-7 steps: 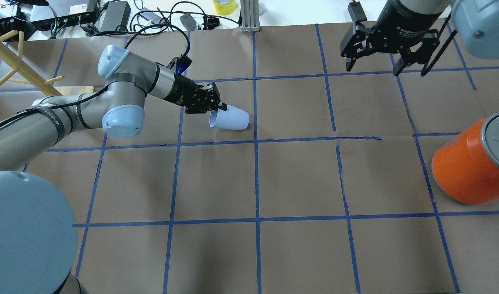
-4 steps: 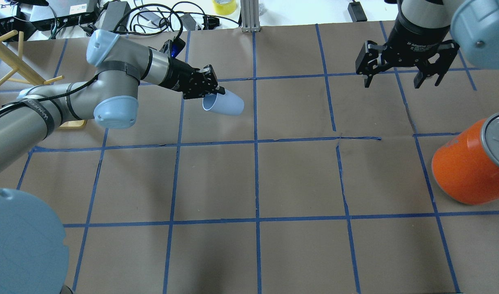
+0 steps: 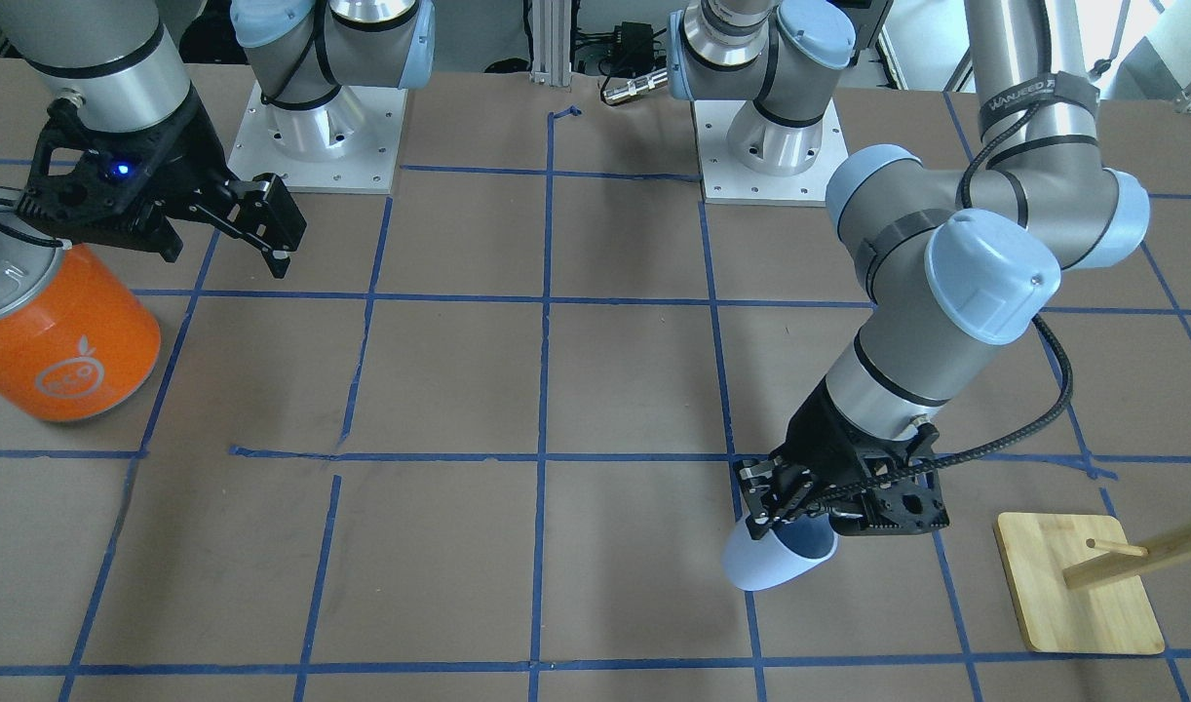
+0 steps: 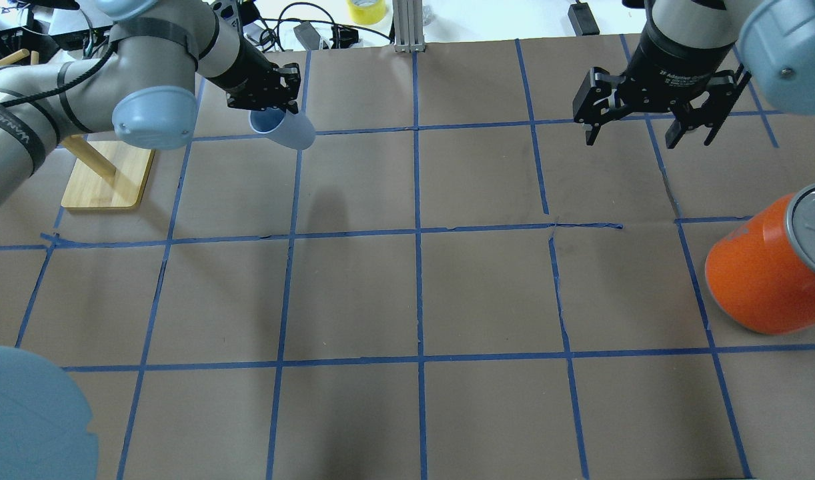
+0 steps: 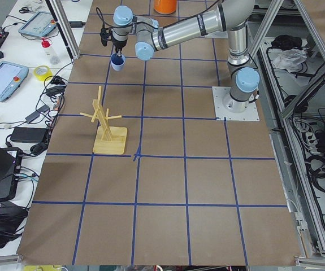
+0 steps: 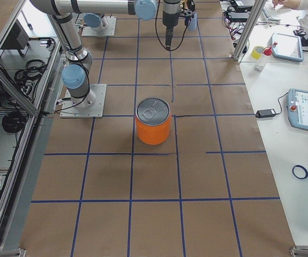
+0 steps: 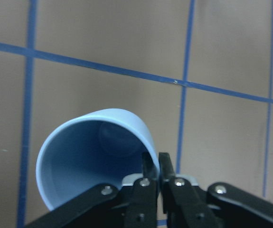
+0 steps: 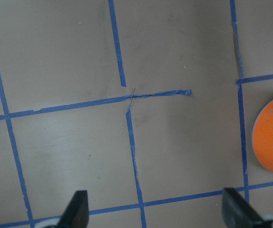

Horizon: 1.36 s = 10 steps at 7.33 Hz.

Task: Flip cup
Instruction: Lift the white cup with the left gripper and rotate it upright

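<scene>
Cup (image 4: 284,130) pinched through its rim wall by left gripper (image 7: 154,164), one finger inside, one outside; apparently lifted off the table (image 4: 481,293), tilted, near the wooden rack (image 4: 104,183). Likely light, thin, smooth plastic: stiff but slippery, prone to pivot in a rim pinch. Right gripper (image 4: 631,137) spread wide, empty, off to the side of the orange can (image 4: 761,280).

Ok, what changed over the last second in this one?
The left gripper, shut on the rim of the cup throughout, lifted it and carried it away from the robot and toward its left side. The right gripper shifted slightly and remains open. The orange can stayed put.
</scene>
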Tool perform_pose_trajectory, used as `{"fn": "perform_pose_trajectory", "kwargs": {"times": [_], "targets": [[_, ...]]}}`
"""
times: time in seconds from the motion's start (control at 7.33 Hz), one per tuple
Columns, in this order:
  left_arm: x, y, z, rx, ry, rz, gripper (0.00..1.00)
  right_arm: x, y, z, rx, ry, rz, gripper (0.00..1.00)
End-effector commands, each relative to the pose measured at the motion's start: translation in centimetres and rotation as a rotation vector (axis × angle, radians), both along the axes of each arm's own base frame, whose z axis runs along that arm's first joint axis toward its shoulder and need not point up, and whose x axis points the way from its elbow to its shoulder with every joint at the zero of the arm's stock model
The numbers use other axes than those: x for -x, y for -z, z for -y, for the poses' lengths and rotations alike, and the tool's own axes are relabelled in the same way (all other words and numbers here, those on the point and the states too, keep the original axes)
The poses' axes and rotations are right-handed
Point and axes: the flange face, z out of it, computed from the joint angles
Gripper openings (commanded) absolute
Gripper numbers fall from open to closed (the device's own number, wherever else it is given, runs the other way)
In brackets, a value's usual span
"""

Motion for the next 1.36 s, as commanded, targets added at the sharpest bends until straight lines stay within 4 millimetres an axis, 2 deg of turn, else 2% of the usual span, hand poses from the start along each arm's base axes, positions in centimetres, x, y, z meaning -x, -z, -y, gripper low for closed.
{"fn": "perform_pose_trajectory", "kwargs": {"times": [0.0, 0.41, 0.82, 0.95, 1.09, 1.23], "targets": [[-2.9, 2.1, 0.6, -0.063, 0.166, 0.249, 0.00, 0.0, 0.1, -0.2, -0.004, 0.000, -0.002, 1.00], [-7.9, 6.4, 1.3, -0.145, 0.150, 0.271, 0.00, 0.9, 0.2, -0.2, -0.011, 0.004, -0.083, 1.00], [-7.8, 7.6, 1.1, -0.165, 0.126, 0.250, 0.00, 0.9, 0.5, -0.1, -0.019, 0.002, -0.082, 1.00], [-7.8, 8.1, 0.9, -0.177, 0.127, 0.246, 0.99, 0.8, 1.1, -0.2, -0.029, 0.000, -0.082, 1.00], [-7.8, 8.1, 0.9, -0.175, 0.129, 0.247, 1.00, 0.9, 1.4, -0.3, -0.037, 0.001, -0.082, 1.00], [-7.8, 5.7, 0.8, -0.147, 0.127, 0.259, 1.00, 0.9, 1.4, -0.3, -0.037, 0.001, -0.082, 1.00]]}}
